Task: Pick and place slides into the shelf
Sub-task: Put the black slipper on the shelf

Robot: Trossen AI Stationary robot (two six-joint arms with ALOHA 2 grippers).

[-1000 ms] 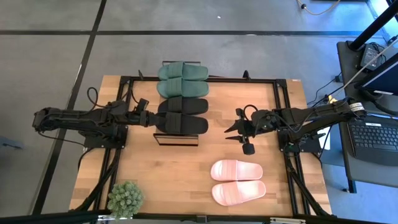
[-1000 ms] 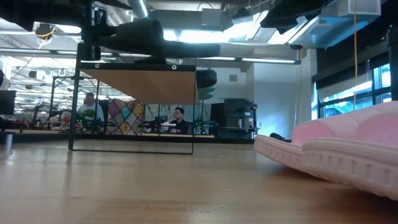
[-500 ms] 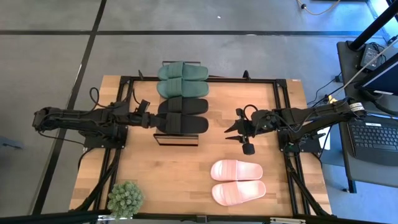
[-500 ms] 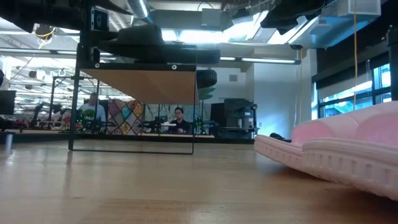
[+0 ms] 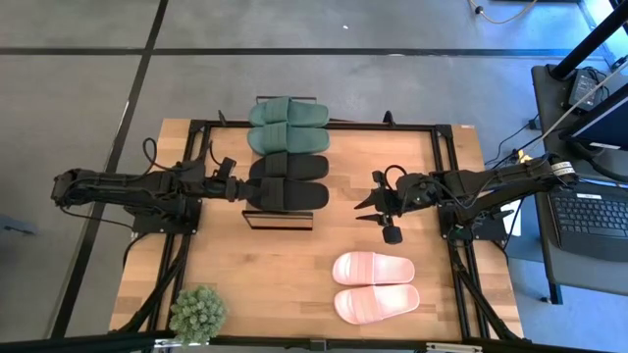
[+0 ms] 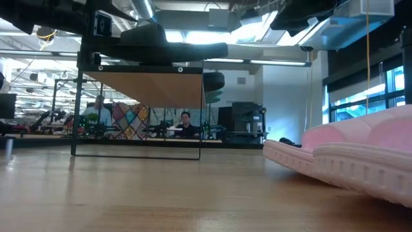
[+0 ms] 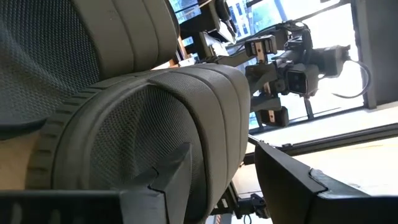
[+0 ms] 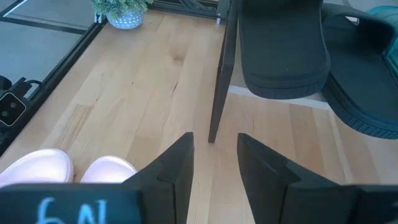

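Barely anything moved, left gripper (image 5: pixel 232 185) still part open at black slide (image 5: pixel 286 194) on shelf (image 5: pixel 278 222) top left of tabletop's middle, right gripper (image 5: pixel 371 205) idles empty, narrowly parted mid-table; careless nudge could tip slide off.

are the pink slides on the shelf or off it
Off. Both pink slides lie flat on the table, apart from the shelf, which carries the black slides.

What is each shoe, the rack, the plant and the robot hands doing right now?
Green slides: side by side at the table's far edge.
Black slides: on the shelf top.
Pink slides: flat on the table.
Shelf: upright.
Plant: upright.
Left gripper: at a black slide.
Right gripper: open, empty.
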